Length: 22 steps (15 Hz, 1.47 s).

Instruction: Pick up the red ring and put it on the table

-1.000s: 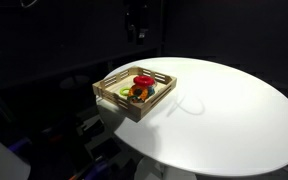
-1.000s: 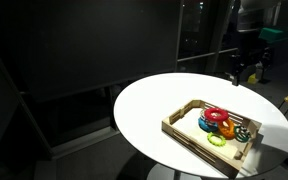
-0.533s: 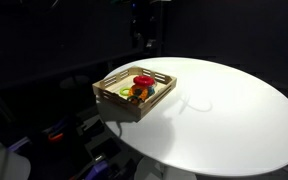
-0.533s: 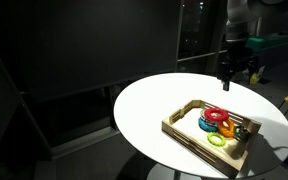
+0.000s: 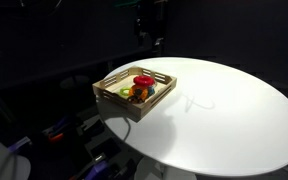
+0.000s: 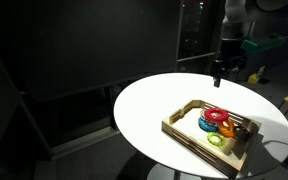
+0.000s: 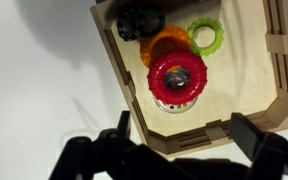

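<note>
The red ring (image 7: 177, 77) lies in the slatted wooden tray (image 7: 119, 70), on top of other pieces. It also shows in both exterior views (image 5: 142, 79) (image 6: 215, 115). My gripper (image 7: 182, 140) is open and empty. In the wrist view its two dark fingers straddle the tray's near corner, with the ring just beyond them. In both exterior views the gripper (image 5: 155, 40) (image 6: 219, 74) hangs high above the white round table (image 5: 224, 110) (image 6: 149, 105), well above tray height.
An orange-yellow ring (image 7: 164, 45), a green ring (image 7: 205, 35) and a dark round piece (image 7: 139, 20) lie in the tray beside the red ring. The tray (image 5: 119, 103) (image 6: 189, 138) sits near the table's edge. The surroundings are dark.
My gripper has moved sideways above the table towards the tray, staying high and open. The tray and the rings have not moved.
</note>
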### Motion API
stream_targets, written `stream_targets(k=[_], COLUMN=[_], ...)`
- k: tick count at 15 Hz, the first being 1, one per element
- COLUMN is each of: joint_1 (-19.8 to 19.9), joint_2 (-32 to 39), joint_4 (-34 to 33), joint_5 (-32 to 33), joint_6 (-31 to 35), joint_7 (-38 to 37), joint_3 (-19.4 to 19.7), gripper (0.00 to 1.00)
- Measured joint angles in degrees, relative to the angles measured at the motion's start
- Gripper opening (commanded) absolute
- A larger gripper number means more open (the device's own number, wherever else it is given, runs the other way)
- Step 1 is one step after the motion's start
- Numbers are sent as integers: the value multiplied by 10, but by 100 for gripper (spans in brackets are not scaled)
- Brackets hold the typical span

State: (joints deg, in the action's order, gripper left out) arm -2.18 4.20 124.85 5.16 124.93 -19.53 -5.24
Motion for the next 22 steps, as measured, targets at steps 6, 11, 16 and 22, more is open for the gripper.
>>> stream_targets(k=[6, 11, 16, 22], joint_1=[-1, -2, -11, -16], joint_2=[0, 8, 47, 99], joint_4=[0, -1, -16, -47], joint_5=[0, 0, 0, 0], joint_6=[2, 1, 2, 21], joint_7=[9, 9, 16, 67], joint_3=[2, 2, 2, 2], gripper=[100, 100, 100, 100])
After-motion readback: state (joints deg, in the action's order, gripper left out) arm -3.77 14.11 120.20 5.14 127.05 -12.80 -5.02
